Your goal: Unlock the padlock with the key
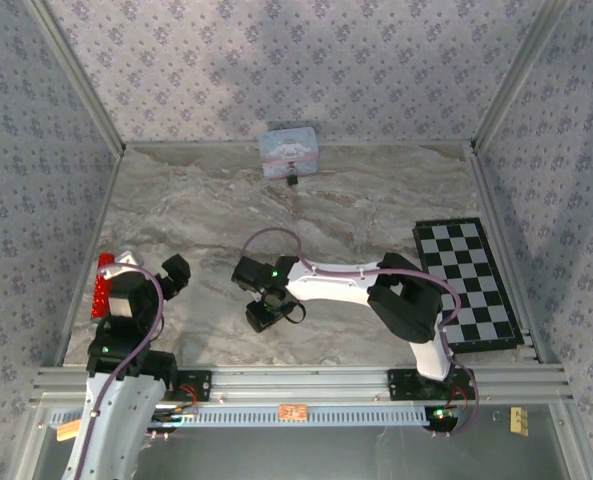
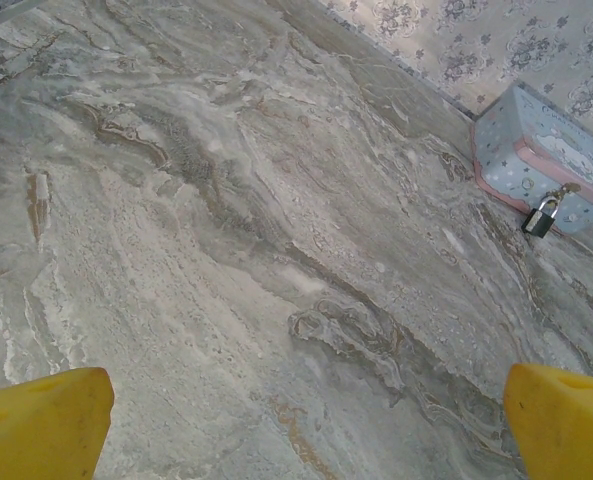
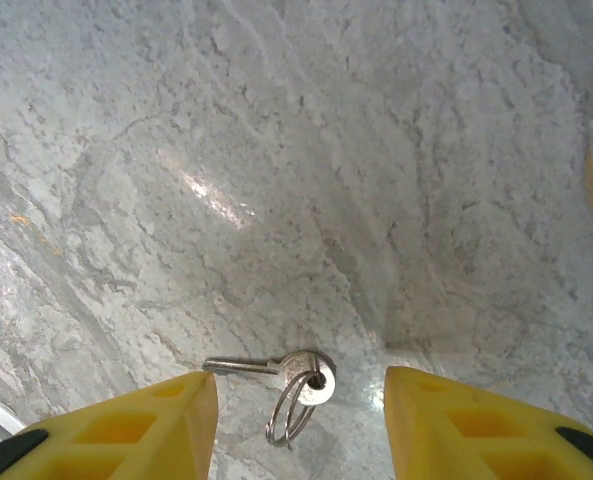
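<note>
The key (image 3: 266, 369), a small silvery one on a wire ring (image 3: 288, 412), lies flat on the marble table between the yellow fingers (image 3: 166, 420) of my right gripper (image 3: 298, 392). The fingers stand apart on either side of the key and do not touch it. From above, the right gripper (image 1: 266, 310) points down at the table's near middle. The padlock (image 2: 539, 218), black-bodied with a thin silvery shackle, hangs on the front of the pale blue tin (image 2: 546, 160) at the far edge, and shows from above as the padlock (image 1: 292, 180). My left gripper (image 2: 306, 425) is open and holds nothing.
A black-and-white checkerboard (image 1: 466, 283) lies along the right side of the table. A red object (image 1: 103, 285) sits by the left arm near the left wall. The tin (image 1: 288, 152) stands against the back wall. Metal frame rails border the table.
</note>
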Controlling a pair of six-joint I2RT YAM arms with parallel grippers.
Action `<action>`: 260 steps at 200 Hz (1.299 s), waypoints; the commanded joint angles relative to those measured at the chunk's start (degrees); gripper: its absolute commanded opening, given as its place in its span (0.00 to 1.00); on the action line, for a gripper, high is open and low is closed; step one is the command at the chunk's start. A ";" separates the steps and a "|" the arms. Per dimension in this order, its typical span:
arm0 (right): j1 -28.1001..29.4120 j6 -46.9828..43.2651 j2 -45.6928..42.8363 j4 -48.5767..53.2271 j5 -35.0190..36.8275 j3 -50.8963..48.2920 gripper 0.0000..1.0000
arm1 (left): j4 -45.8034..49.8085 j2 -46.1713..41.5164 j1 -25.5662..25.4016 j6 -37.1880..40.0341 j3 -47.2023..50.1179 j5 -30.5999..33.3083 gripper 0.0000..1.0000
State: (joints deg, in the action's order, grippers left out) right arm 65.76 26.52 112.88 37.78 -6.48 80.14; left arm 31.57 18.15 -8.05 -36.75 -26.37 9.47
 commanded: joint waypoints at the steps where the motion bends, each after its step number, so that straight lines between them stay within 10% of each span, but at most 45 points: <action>1: 0.39 1.42 -0.56 1.97 -0.17 -0.21 0.46 | 0.39 -0.31 -0.24 -0.52 0.22 -0.68 1.00; 183: -0.34 1.76 0.47 -1.10 -2.49 -2.23 0.06 | -1.57 2.85 -0.23 -1.45 0.77 -2.54 1.00; 260: -9.10 8.73 -15.31 -13.93 -3.69 -15.42 0.00 | -12.05 16.25 -0.75 -0.16 -1.37 -18.18 1.00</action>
State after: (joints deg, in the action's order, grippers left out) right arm 59.46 30.63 103.09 28.38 -9.96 68.38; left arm 25.71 30.98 -8.05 -37.58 -25.65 -0.60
